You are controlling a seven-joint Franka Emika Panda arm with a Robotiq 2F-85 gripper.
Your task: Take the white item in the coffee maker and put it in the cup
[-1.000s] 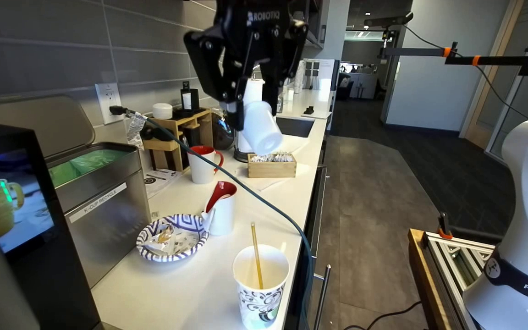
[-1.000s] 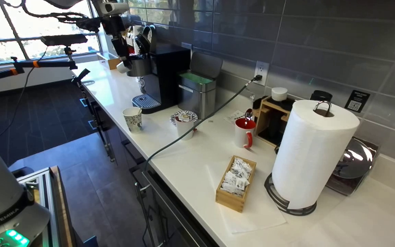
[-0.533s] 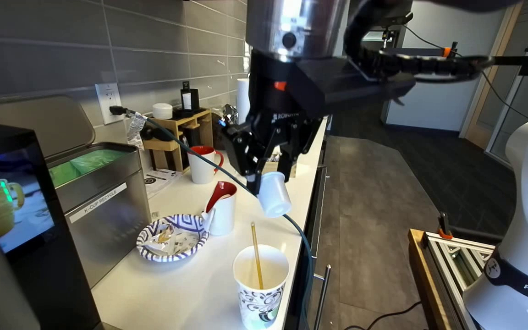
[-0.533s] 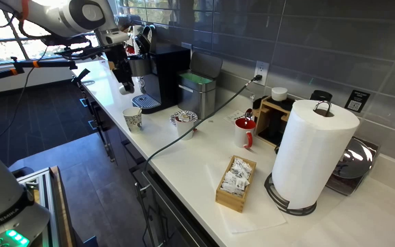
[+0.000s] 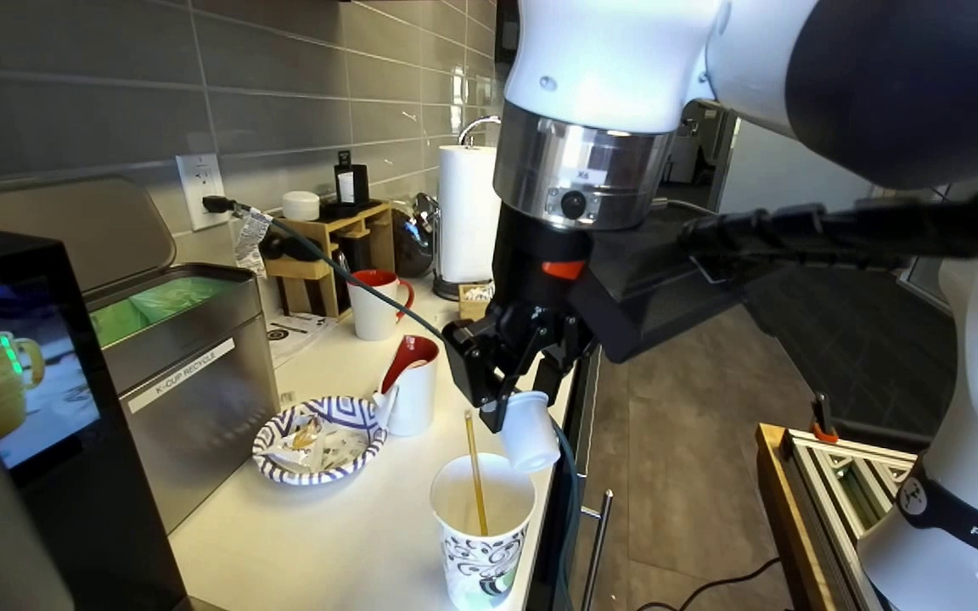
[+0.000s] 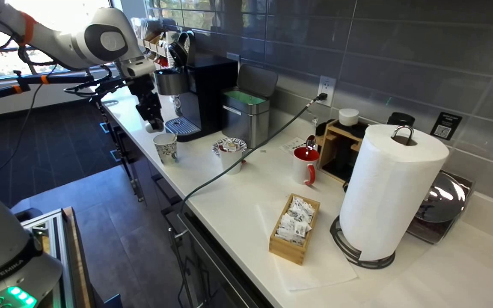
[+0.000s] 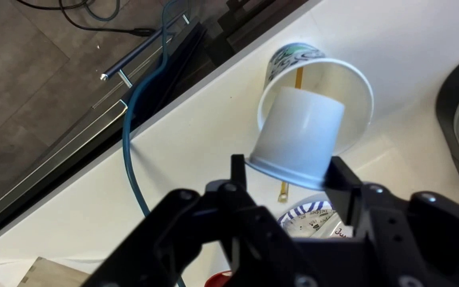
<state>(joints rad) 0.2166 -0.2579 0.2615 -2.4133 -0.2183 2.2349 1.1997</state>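
White item [image 7: 298,133]: hangs tilted below the gripper [image 7: 287,171], just over the mouth of the cup [image 5: 482,567] in the wrist view, not inside it.
Gripper: holds the item clasped across its wide end, jaws on either side.
Coffee maker [image 6: 210,96]: stands to one side of the gripper; the taking appears done, with the item out and aloft.
Cup: sits upright beneath the gripper, delivery not yet made. Left to do, apparently: a short descent, perhaps a slight centring over the mouth, then the release.
Stick [image 5: 474,475]: leans in the cup below the gripper, rising past the rim; it crosses behind the item in the wrist view but shows apart from it in an exterior view.
Wide end: a thin flared lip, closest to the gripper.
Narrow end: round and farthest from the gripper, aimed down at the cup; whether it touches the rim cannot be told.
Sides: smooth, tapering, plain white with a bluish cast, apparently plastic, free of visible print or dents. The inside is hidden.
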